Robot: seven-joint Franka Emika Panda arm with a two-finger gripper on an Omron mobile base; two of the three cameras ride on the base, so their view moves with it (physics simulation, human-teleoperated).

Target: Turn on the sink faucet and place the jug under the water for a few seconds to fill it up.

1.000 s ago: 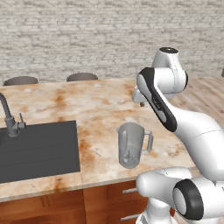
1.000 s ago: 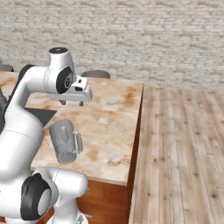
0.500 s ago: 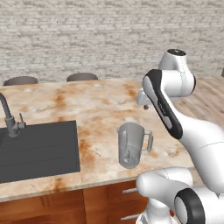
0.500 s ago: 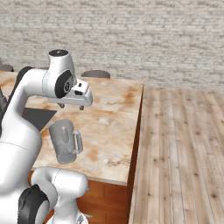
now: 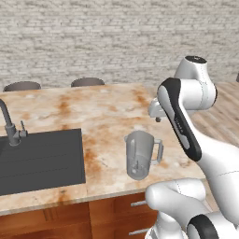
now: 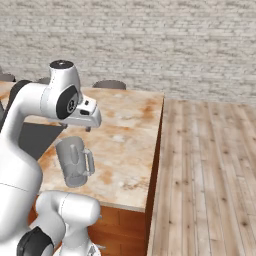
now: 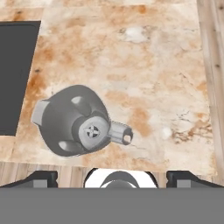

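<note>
— Looking straight down from my hand (image 7: 112, 178), fingers spread wide, gripping nothing. Where's the jug?

— I see the jug (image 7: 74, 121) upright on the counter (image 7: 144, 74), handle toward three o'clock, sink (image 7: 15, 74) at nine.

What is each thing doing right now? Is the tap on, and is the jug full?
sink faucet: off, no water running.
sink: dry and bare.
jug: upright on the counter beside the sink, not held, looks empty.
gripper: open, above the jug, holding nothing.
</note>
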